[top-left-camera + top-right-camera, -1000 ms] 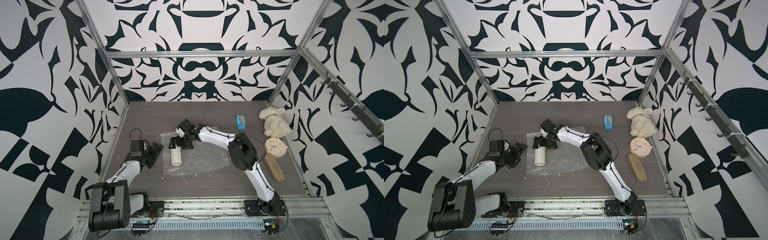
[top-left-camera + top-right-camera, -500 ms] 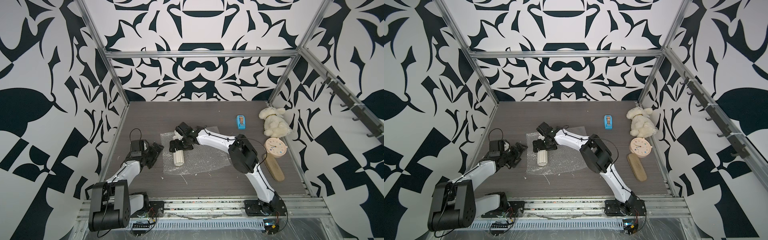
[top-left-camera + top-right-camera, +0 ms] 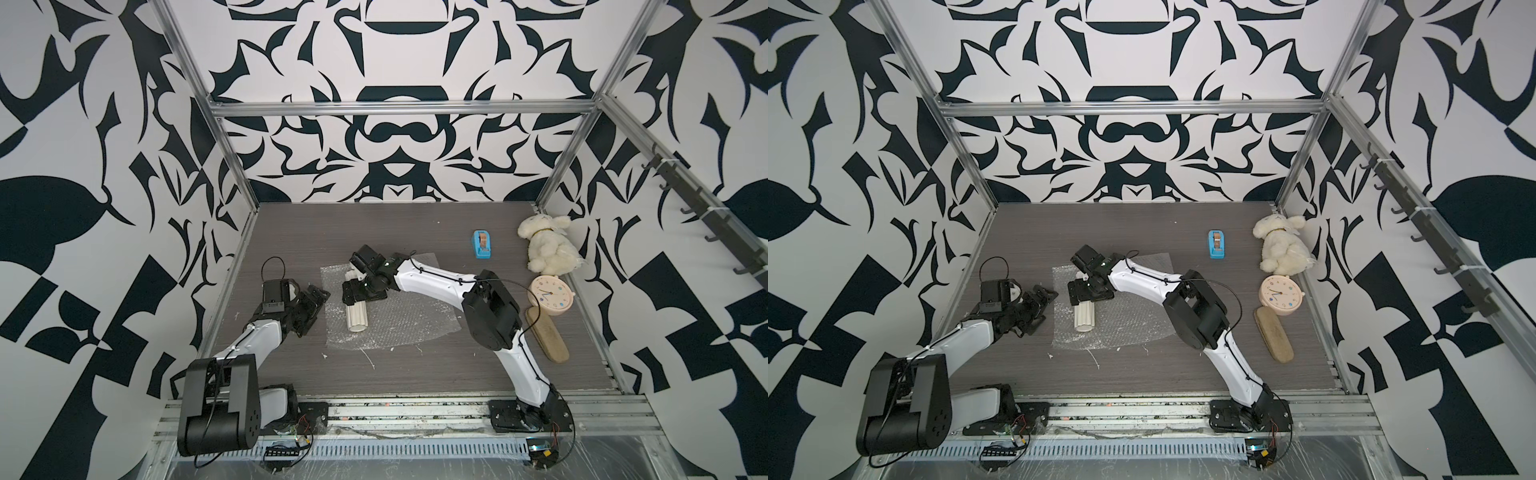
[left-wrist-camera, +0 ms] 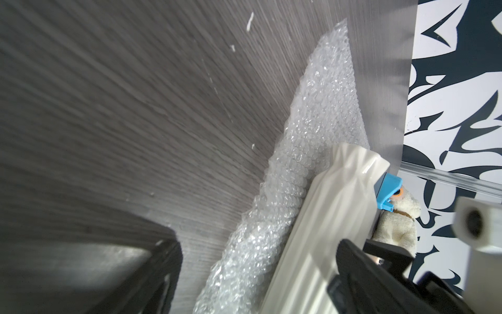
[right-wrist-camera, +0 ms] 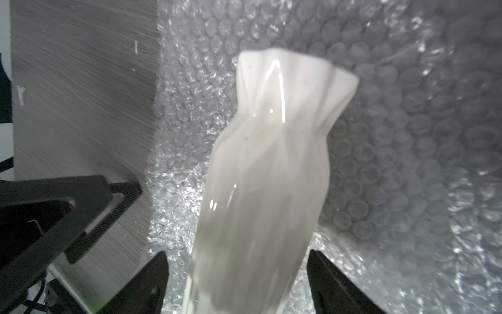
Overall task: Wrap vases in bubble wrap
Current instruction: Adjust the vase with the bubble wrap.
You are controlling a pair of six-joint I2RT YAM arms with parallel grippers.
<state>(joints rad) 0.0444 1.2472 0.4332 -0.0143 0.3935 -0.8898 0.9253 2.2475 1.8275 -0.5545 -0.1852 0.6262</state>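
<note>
The cream ribbed vase (image 3: 357, 319) (image 3: 1084, 319) lies on its side on the left part of the clear bubble wrap (image 3: 401, 322) (image 3: 1130, 326). My right gripper (image 3: 360, 291) (image 3: 1087, 293) is down over the vase's upper half. In the right wrist view the vase (image 5: 271, 163) runs between the fingers, my right gripper (image 5: 237, 254) is open, and a gap shows on each side. My left gripper (image 3: 315, 306) (image 3: 1042, 305) (image 4: 258, 244) stands open at the wrap's left edge, with the vase to the right of its fingers.
A blue tape dispenser (image 3: 482, 245) stands at the back right. Beside it, along the right wall, are a cream plush bunny (image 3: 546, 247), a round clock (image 3: 550, 293) and a long beige case (image 3: 546, 338). The left wall runs close behind my left arm.
My right gripper has moved only a little, and its jaws have narrowed a little. The left gripper has hardly moved. The vase has shifted a little to the right.
</note>
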